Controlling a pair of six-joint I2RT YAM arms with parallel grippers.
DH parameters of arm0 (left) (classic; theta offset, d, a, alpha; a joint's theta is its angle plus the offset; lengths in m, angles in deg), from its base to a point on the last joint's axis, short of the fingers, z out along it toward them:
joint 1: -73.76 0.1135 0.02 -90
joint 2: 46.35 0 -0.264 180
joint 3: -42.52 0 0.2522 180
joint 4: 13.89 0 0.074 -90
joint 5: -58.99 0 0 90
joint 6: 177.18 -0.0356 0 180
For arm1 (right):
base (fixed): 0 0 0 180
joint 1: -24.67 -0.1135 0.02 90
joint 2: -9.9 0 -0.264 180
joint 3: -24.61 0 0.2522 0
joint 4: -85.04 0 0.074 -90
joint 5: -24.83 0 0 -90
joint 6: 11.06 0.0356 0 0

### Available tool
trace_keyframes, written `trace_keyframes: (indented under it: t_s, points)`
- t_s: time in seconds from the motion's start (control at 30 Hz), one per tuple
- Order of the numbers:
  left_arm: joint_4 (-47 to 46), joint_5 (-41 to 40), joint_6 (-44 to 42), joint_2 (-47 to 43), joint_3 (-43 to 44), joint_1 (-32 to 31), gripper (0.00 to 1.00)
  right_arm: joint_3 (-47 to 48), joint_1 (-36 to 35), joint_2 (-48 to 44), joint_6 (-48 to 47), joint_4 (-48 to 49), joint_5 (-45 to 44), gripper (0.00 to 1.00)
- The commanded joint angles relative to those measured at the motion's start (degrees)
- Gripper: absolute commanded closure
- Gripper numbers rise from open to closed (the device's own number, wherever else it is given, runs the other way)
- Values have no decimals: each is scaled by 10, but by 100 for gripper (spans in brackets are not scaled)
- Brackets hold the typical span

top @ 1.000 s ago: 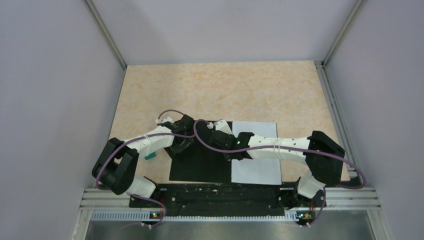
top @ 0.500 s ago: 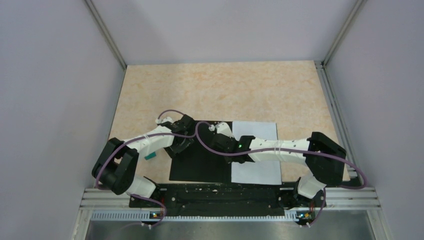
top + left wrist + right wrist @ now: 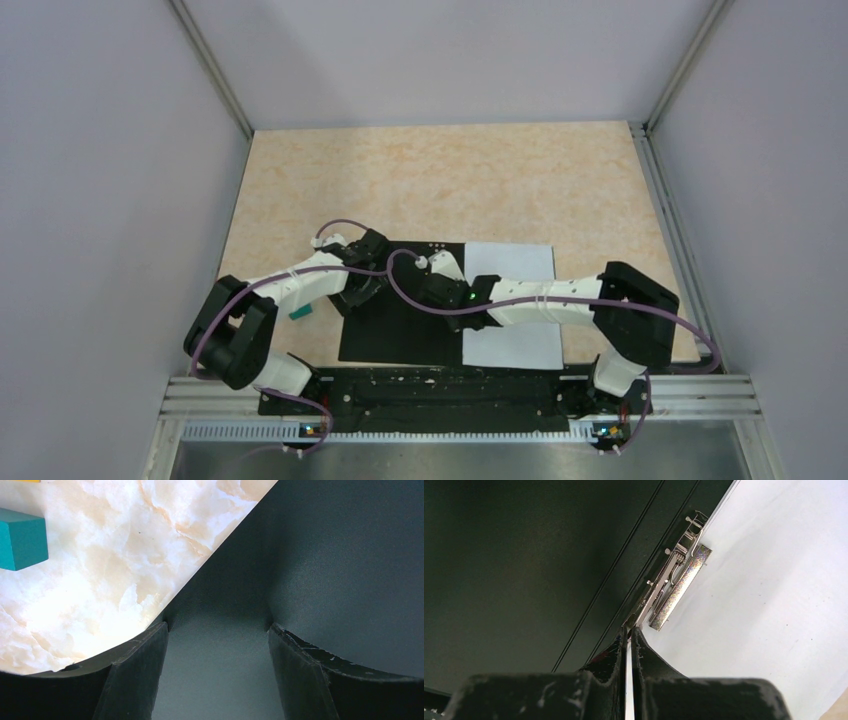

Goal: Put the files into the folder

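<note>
White files (image 3: 515, 345), one stack, on one spread folder (image 3: 400, 335); left tool (image 3: 217, 626) wide, right tool (image 3: 629, 632) closed.

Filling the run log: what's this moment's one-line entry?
folder open flat | files on right half | left fingers open over left cover | right fingers shut at spine clip

Overhead plus close wrist views (folder (image 3: 400, 335) shared)

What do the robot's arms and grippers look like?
The left arm and right arm are white tubes with chunky black joints and purple cables. A tiny green light glows on the right one. The left gripper and right gripper have black fingers, scuffed pale.
</note>
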Motion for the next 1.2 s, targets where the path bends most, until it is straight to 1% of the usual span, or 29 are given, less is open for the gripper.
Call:
trace_keyframes:
  t_s: [0.0,0.37,0.67,0.8,1.17]
  points:
    - [20,30,17,33,-35,8,21,-23,-4,42,10,-41,21,100]
    - [15,30,12,28,-38,8,21,-2,-4,66,9,-36,25,100]
    - [9,31,7,22,-43,8,21,35,-4,45,10,3,42,100]
    - [7,31,4,20,-44,8,21,51,-4,55,8,-6,37,100]
    - [0,35,-1,17,-46,8,21,86,-4,41,14,-52,2,100]
